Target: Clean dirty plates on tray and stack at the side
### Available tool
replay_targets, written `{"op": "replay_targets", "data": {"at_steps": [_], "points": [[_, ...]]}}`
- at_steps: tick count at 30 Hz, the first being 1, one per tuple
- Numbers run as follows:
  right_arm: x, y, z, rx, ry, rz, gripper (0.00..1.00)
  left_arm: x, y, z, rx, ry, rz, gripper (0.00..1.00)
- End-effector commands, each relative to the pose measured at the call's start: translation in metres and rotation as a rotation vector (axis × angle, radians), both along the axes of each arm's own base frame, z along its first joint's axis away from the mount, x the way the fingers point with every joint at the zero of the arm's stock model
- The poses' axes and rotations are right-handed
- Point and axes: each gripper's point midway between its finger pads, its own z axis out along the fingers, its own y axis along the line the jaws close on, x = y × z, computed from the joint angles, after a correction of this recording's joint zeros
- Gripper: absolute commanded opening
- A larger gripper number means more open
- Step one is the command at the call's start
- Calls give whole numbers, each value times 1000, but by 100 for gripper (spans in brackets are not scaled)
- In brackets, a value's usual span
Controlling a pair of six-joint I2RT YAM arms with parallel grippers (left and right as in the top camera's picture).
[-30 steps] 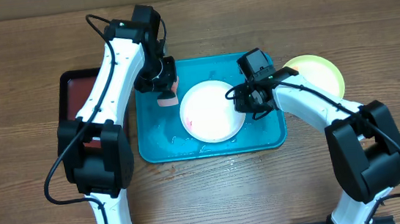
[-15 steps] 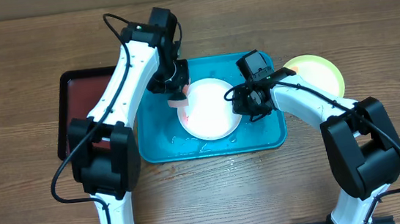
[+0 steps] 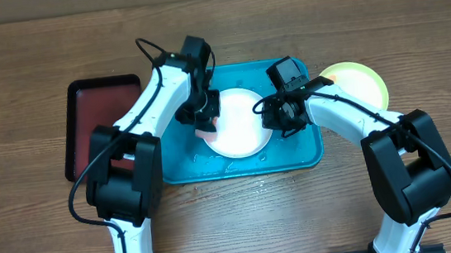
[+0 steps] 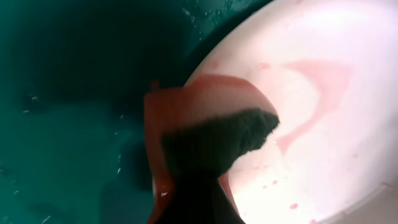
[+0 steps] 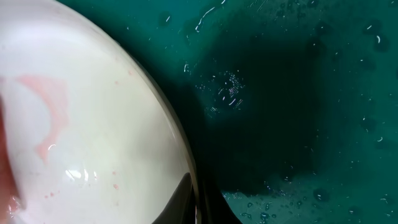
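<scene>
White round plastic plate [image 3: 238, 125]: it lies flat in the turquoise rectangular plastic tray [image 3: 181, 162], under and just right of my left gripper [image 3: 206, 122], and just left of my right gripper [image 3: 278, 118].

Change over the last second: my left arm has swung in from the tray's left margin. The orange sponge with a dark green scouring face [image 4: 211, 134], which the left gripper pinches, now sits over the plate's left rim. It is part over plate, part over tray floor.

Meaning: the scrub of this plate is only starting. The curved red smear [image 4: 320, 78] just ahead of the sponge looks intact, with pink specks around it.

Right gripper: position unchanged. In the right wrist view a dark finger lies along the plate's rim. I judge the jaws closed on that rim, bracing the plate.

Materials:
- Plate: glossy, smooth, shallow, with wet highlights.
- Tray floor: carries a water film and droplets.
- Sponge: soft body, coarse fibrous scouring face.

Yellow-green round plate [image 3: 361, 84]: on the wooden table [image 3: 243, 224], just beyond my right gripper, outside the tray. Black tray with dark red inside [image 3: 83, 115]: close beside the turquoise tray, on its left, partly under my left arm.
</scene>
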Motion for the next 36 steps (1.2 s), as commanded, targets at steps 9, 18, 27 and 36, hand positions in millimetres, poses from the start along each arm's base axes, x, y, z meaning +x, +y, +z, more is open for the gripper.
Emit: {"op": "replay_targets", "data": {"at_steps": [9, 18, 27, 36], "points": [[1, -2, -3, -17, 0, -10, 4, -57, -45, -10, -268, 110, -384, 4], [1, -2, -3, -17, 0, -10, 4, -39, -40, -19, -133, 32, -353, 4], [1, -2, -3, -17, 0, -10, 4, 25, 40, -17, 342, -230, 223, 4], [1, -2, -3, -17, 0, -10, 4, 16, 37, -20, 319, -187, 244, 4]]}}
